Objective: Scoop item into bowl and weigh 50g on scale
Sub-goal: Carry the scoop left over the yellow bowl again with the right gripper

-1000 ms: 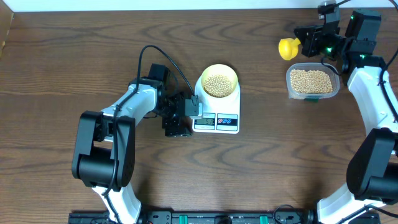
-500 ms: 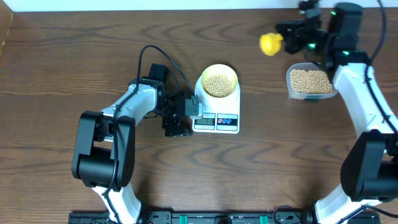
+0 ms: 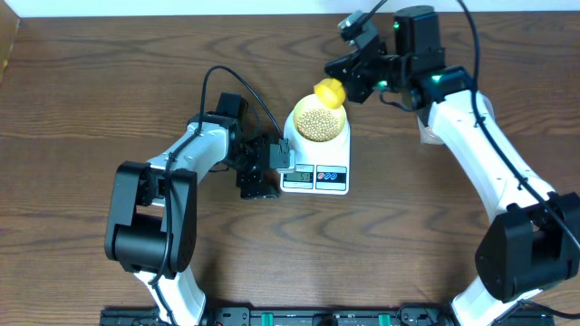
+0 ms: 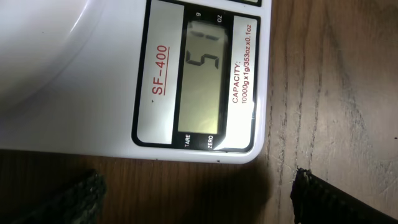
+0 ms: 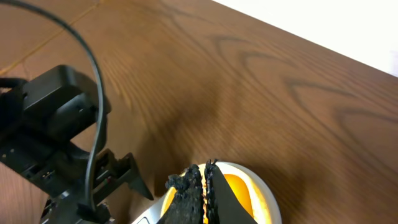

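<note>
The pale yellow-green bowl holds a heap of tan beans and stands on the white scale. My right gripper is shut on the handle of a yellow scoop, which hangs over the bowl's far rim. In the right wrist view the shut gripper shows above the scoop and the bowl's rim. My left gripper stands open beside the scale's display. In the left wrist view the gripper is open before the scale, nothing between its fingers.
The right arm reaches across the back right of the table and hides what lies under it. The left arm lies low along the table left of the scale. The left gripper's black body fills the left of the right wrist view.
My right arm has swung left from the back right corner, carrying the yellow scoop to above the bowl. The left arm has not moved.
</note>
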